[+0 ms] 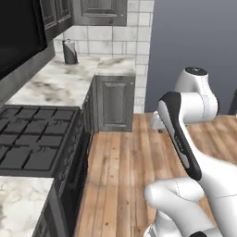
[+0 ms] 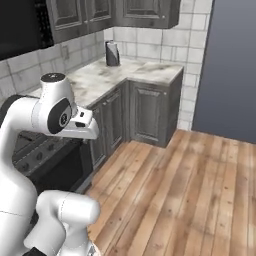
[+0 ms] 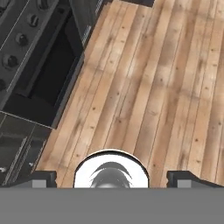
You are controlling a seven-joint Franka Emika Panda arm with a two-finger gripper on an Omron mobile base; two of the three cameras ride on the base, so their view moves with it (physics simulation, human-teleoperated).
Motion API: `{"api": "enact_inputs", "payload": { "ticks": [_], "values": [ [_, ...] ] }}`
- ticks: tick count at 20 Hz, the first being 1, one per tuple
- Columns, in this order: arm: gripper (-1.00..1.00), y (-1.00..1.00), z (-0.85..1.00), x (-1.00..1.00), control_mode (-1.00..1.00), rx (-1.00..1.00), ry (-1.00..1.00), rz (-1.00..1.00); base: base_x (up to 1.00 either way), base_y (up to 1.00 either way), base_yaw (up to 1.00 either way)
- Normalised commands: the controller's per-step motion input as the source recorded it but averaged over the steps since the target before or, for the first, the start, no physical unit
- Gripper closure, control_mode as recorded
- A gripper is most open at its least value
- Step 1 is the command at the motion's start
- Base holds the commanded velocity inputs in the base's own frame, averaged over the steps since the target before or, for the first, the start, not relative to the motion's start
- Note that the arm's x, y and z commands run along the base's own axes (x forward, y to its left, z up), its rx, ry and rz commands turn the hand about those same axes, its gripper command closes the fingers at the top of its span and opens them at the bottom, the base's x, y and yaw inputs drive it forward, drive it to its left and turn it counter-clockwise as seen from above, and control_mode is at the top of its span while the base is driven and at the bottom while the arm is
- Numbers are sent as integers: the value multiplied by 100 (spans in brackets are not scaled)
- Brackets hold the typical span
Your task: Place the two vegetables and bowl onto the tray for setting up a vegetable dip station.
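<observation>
The arm (image 1: pixel 185 139) stands folded over its base in the middle of the kitchen, its hand pointing down at the plank floor (image 3: pixel 144 87). In the hand view the two dark fingers (image 3: pixel 43 178) sit far apart at the bottom corners, spread wide with nothing between them.

None of the task's things can be seen from where the robot stands: no carrot, no green vegetable, no bowl, no tray. To the left runs the black stove (image 1: pixel 32 139) with its grates, then the marbled counter (image 1: pixel 65 81) wrapping into the corner, where a dark canister (image 1: pixel 70 52) stands against the tiles. Below it are grey cabinet doors (image 2: pixel 150 112).

So the step in hand looks to me like finding the work area, not grasping. Doing it well probably means turning or driving the base until the tray and vegetables come into the base views, keeping the arm tucked so it clears the stove front (image 3: pixel 39 74) and cabinets. I would keep the fingers wide, and lower the hand only once a target is plainly in sight.
</observation>
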Motion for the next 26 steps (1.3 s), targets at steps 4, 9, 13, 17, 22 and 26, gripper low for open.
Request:
{"api": "enact_inputs", "payload": {
  "ticks": [4, 9, 13, 17, 22, 26],
  "values": [
    [-100, 0, 0, 0, 100, 0, 0, 0, 0, -40, -49],
    [-100, 0, 0, 0, 100, 0, 0, 0, 0, -41, -49],
    [-100, 0, 0, 0, 100, 0, 0, 0, 0, -40, -49],
    [-100, 0, 0, 0, 100, 0, 0, 0, 0, -39, -49],
    [-100, 0, 0, 0, 100, 0, 0, 0, 0, -37, -50],
    [-100, 0, 0, 0, 100, 0, 0, 0, 0, -36, -50]
  ]
}}
